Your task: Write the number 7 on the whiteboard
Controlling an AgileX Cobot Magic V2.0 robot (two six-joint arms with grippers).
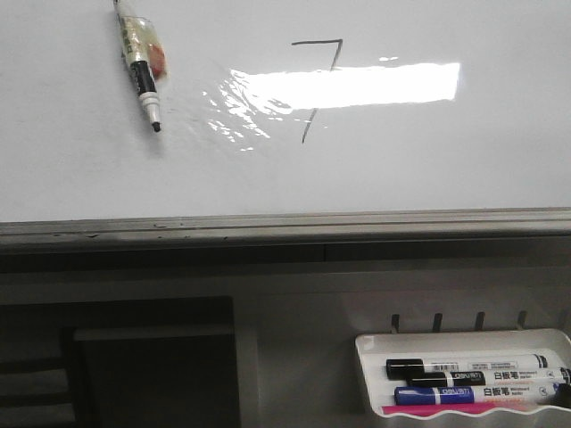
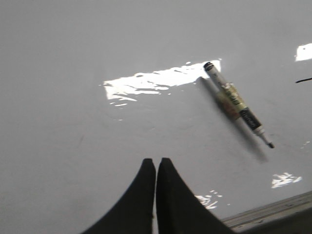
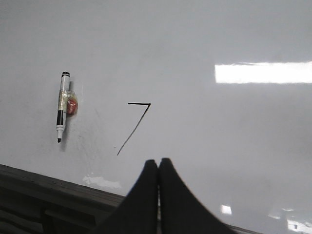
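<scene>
A thin dark number 7 (image 1: 317,85) is drawn on the glossy whiteboard (image 1: 80,169); it also shows in the right wrist view as number 7 (image 3: 134,127). An uncapped black-tipped marker (image 1: 141,64) lies on the board left of the digit, with tape and a red bit on its barrel. The same marker (image 2: 238,104) appears in the left wrist view and marker (image 3: 62,106) in the right. My left gripper (image 2: 156,161) is shut and holds nothing. My right gripper (image 3: 158,161) is shut too, held away from the board. Neither gripper shows in the front view.
A grey metal rail (image 1: 285,227) runs along the board's near edge. A white marker tray (image 1: 370,374) at the lower right holds several markers, black (image 1: 464,366) and blue (image 1: 473,393) among them. A dark chair-like shape (image 1: 152,366) stands at the lower left.
</scene>
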